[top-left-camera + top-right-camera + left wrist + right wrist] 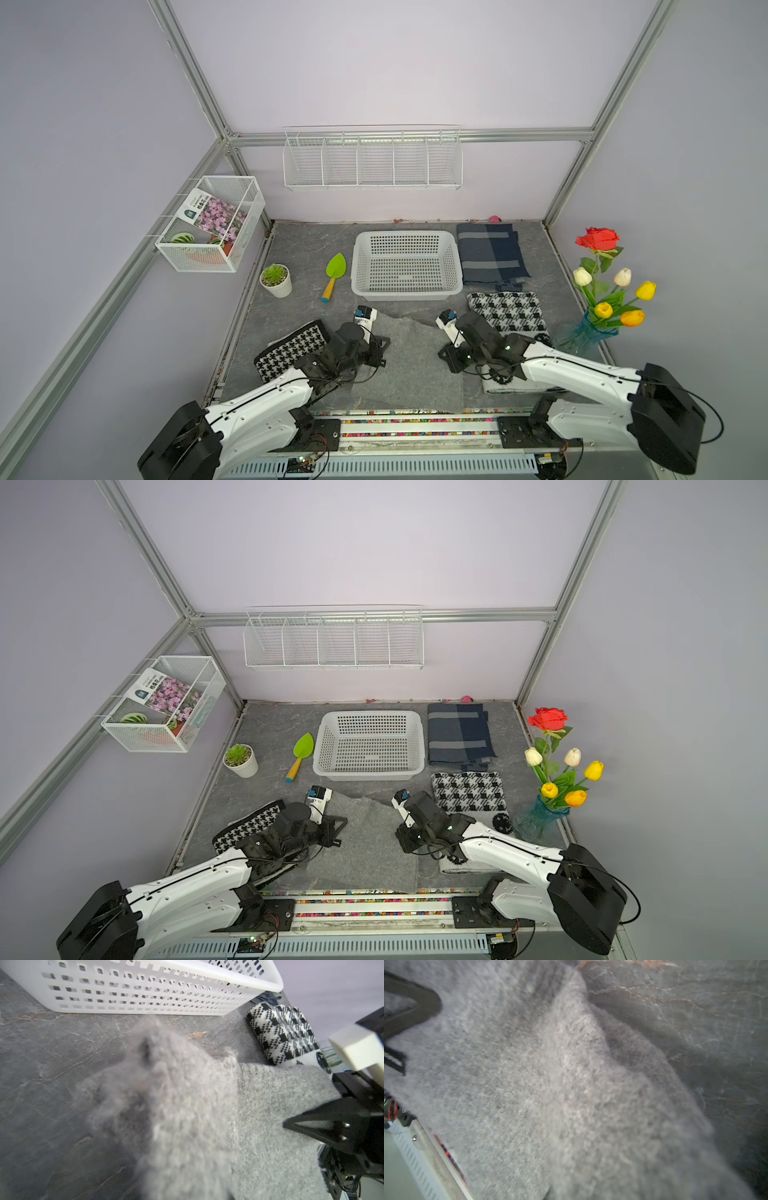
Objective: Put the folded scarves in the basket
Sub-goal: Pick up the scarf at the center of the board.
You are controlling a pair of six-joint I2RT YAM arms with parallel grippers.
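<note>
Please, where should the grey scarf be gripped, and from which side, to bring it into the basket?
Grip the grey scarf at its left and right edges, coming in at a slant from each side. It lies mostly flat, wide and limp, so a single middle grip would probably let it sag and unfold.
</note>
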